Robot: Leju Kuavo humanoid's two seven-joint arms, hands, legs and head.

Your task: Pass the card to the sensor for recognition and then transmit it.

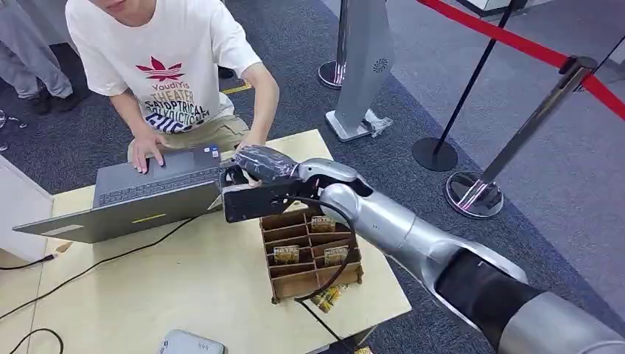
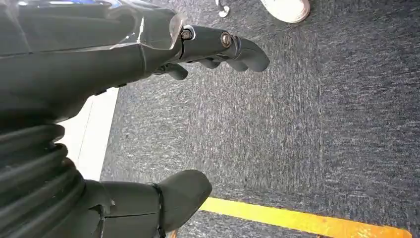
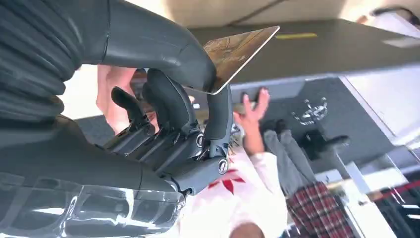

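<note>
While the right hand [image 3: 163,124] pinches the card [image 3: 237,52] between thumb and a dark finger, the card's long axis runs out from the fingertips toward the laptop [image 1: 140,195], its free corner pointing at the laptop's grey body. The right arm reaches across the desk [image 1: 191,280] over the cardboard divider box [image 1: 309,254] near the desk's far right edge, the hand beside the laptop where a person [image 1: 173,66] types. The left hand [image 2: 148,59] hangs over grey carpet, its fingers extended and holding nothing.
</note>
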